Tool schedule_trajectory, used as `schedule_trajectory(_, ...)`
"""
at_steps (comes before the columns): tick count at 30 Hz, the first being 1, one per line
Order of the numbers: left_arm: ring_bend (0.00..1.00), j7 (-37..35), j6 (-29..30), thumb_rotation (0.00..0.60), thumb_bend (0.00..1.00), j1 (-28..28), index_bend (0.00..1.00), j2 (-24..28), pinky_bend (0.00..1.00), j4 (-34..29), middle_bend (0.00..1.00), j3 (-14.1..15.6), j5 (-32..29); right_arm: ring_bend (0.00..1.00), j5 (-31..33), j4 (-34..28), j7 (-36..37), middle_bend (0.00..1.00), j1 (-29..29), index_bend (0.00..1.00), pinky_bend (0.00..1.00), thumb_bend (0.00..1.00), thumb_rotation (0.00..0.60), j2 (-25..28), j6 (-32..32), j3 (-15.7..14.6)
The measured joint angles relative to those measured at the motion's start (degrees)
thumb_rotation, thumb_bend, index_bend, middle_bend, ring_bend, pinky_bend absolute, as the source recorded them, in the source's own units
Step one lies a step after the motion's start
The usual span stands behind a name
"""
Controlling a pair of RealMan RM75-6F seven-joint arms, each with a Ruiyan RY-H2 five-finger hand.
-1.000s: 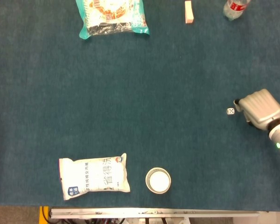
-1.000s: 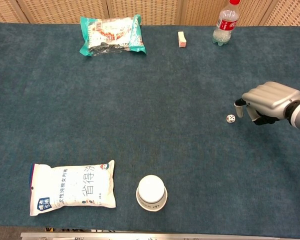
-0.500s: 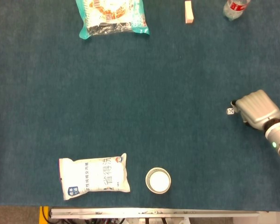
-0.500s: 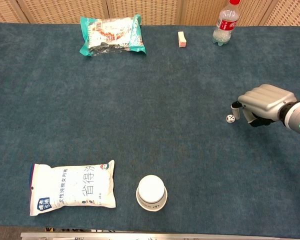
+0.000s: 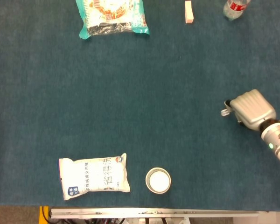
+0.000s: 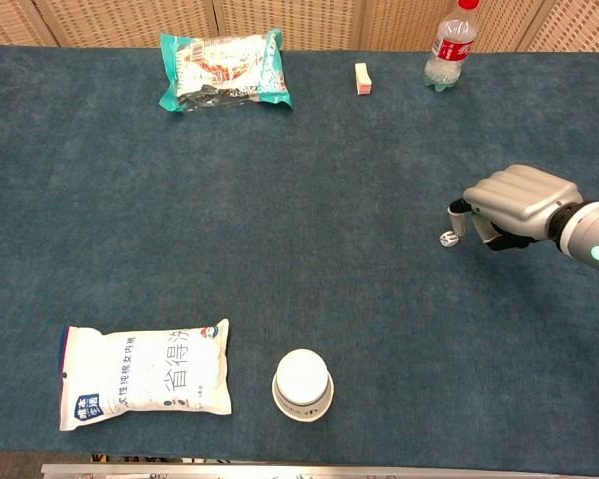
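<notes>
- Die (image 6: 446, 239), small and white, lies on the blue table (image 6: 280, 200) at its right side, just at the fingertips of the right hand (image 6: 514, 205).
- Right hand's fingers curl inward, thumb tip down beside the die; whether it pinches the die I cannot tell.
- Left hand is nowhere in either view.
- White cup (image 6: 302, 383) and pack of disposable underwear sit well apart at the near edge; snack bag (image 6: 223, 68) and bottle (image 6: 451, 47) along the far edge.

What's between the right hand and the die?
Nothing visible. The right hand is at the small white die on the blue cloth, fingertips right beside it; whether they touch is unclear. The nearest other thing, the bottle, stands well away.
</notes>
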Motion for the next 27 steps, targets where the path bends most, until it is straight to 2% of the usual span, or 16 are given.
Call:
schedule_trajectory(15,0.44,-0.1,0.8,0.6,0.0,0.4,0.54,0.5,0.46,-0.6,0.51,-0.1,0.3,0.99,0.5,-0.5,-0.2,1.0,0.5,0.42,0.95,0.99,0.6,0.4,0.6,1.2)
schedule_trajectory(27,0.44,-0.4,1.3,0.6,0.0,0.7,0.54,0.8,0.46,-0.9,0.51,-0.1,0.4,0.99,4.9,1.4,-2.4,1.0,3.0,0.42,0.95,0.99,0.6,-1.9,-1.3,2.2)
